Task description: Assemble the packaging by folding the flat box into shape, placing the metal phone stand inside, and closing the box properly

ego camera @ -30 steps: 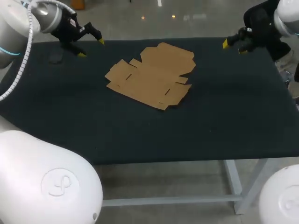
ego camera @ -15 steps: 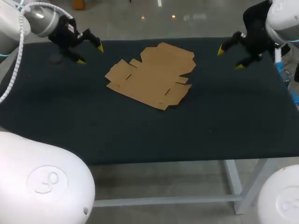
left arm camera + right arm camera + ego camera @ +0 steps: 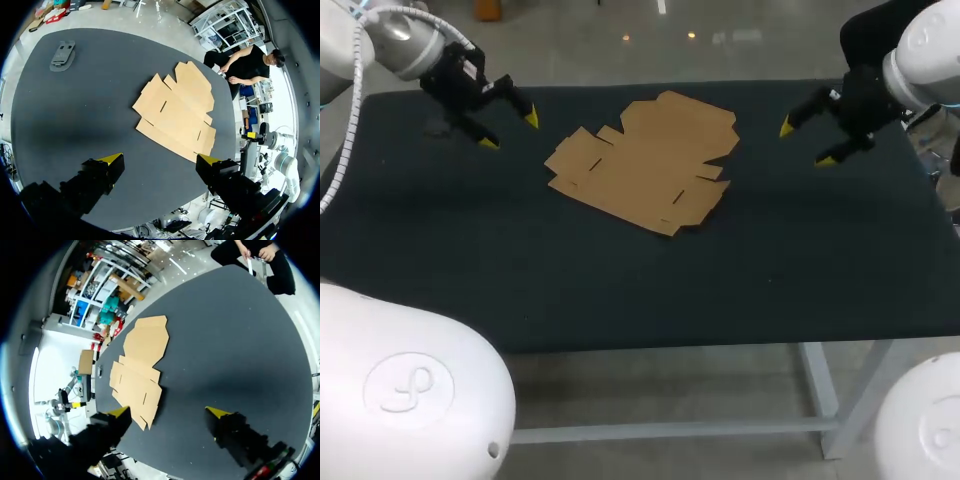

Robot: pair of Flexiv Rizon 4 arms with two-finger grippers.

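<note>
both spread wide, left gripper and right gripper flanking flat cardboard box, phone stand well apart

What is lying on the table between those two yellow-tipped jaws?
The flat cardboard box, unfolded on the dark table, touching neither pair of jaws. The head view shows it.
</note>
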